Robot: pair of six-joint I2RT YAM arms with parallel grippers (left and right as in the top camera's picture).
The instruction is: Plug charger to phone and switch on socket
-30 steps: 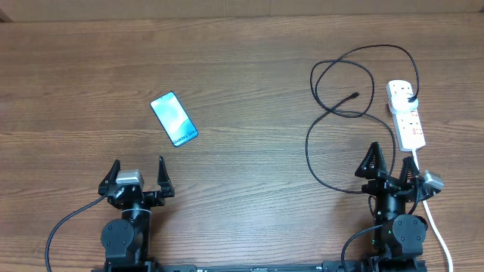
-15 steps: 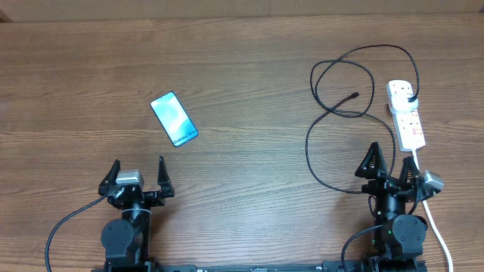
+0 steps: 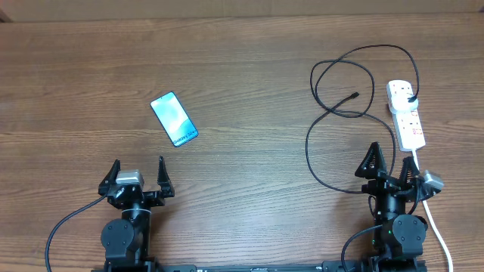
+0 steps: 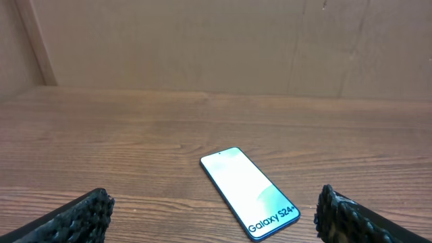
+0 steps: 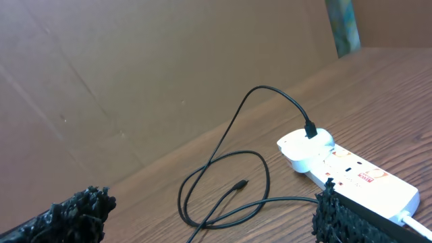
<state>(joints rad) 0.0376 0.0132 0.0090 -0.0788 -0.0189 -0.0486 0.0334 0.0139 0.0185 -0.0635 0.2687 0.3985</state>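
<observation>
The phone (image 3: pixel 174 119) lies face up at the left middle of the table, its light-blue screen lit; in the left wrist view the phone (image 4: pixel 248 192) sits just ahead of my fingers, angled, with the "Galaxy" text nearest. My left gripper (image 3: pixel 138 162) (image 4: pixel 212 223) is open and holds nothing. The charger lies in loose black loops at the right, its small connector (image 3: pixel 355 96) (image 5: pixel 239 183) free on the wood. Its black plug (image 3: pixel 409 96) (image 5: pixel 310 127) sits in the far end of the white socket (image 3: pixel 408 121) (image 5: pixel 354 170). My right gripper (image 3: pixel 392 160) (image 5: pixel 212 216) is open and empty, just short of the loops.
A thick white cord (image 3: pixel 435 221) runs from the socket past the right arm toward the front edge. Brown cardboard walls (image 4: pixel 223 47) close off the back of the wooden table (image 3: pixel 249 68). One loop of cable lies just left of the right gripper.
</observation>
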